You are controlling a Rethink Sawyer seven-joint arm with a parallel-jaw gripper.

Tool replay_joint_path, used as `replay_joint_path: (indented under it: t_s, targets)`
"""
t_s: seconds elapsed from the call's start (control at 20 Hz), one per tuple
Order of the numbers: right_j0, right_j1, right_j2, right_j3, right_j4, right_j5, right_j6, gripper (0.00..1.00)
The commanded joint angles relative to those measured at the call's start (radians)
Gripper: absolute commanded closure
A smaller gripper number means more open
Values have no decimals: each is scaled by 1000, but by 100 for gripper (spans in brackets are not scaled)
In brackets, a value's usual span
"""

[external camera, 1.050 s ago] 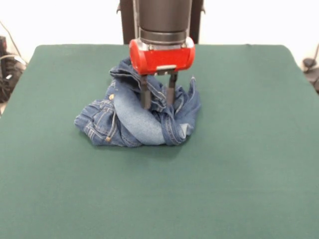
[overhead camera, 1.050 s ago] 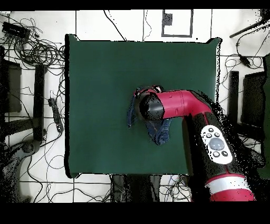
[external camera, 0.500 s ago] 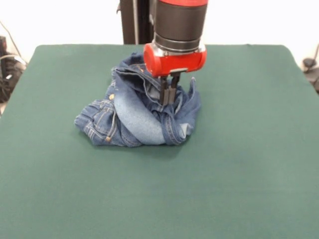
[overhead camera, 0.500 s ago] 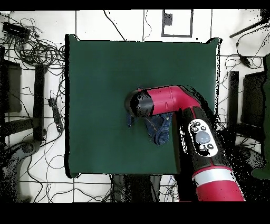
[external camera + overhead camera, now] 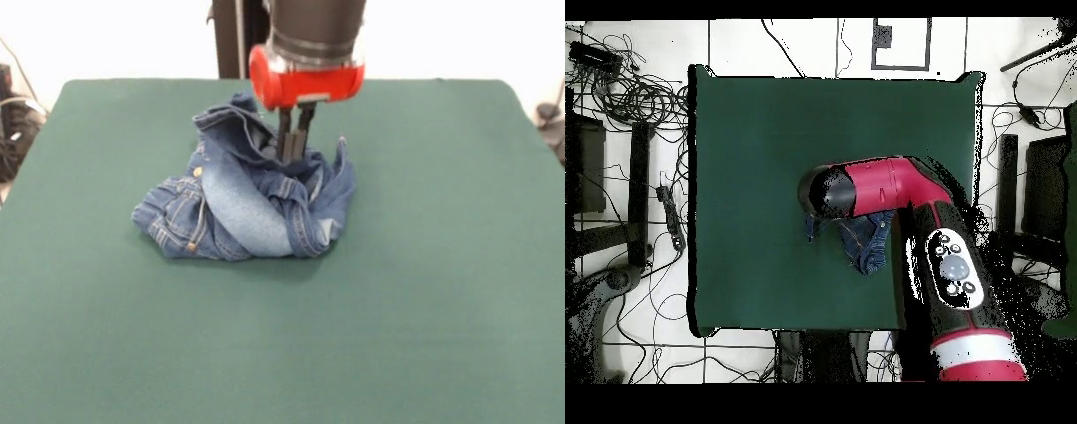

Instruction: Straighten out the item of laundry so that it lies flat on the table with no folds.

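gripper (image 5: 292,148) now pinched shut on jeans (image 5: 243,199) fabric & lifting — a fold's rising, pile still bunched on table (image 5: 441,291).

Front view: my arm (image 5: 316,31) is cut off by the top edge, only the lower barrel and red collar show. My gripper (image 5: 292,152) tips sink into a fold of the jeans (image 5: 247,199); the very ends are buried in denim. Table (image 5: 424,291) runs off the bottom edge, near corners unseen.

Overhead: my arm (image 5: 895,195) covers most of the jeans (image 5: 865,240); only a blue fringe shows beside and below it. Gripper fully hidden under the wrist there. Button and stitching too small to tell from above.
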Motion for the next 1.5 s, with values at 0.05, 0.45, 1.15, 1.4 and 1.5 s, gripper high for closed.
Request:
replay_joint_path:
  t_s: [0.05,0.45,1.15,1.4,1.5]
  targets:
    - [59,-173,-13,149,80,220,36,100]
    - [85,-208,-44,235,175,123,202,100]
    - [59,-116,-36,238,165,-155,123,100]
    - [57,-113,-42,236,160,-162,106,0]
    - [54,-110,-46,224,184,-124,112,0]
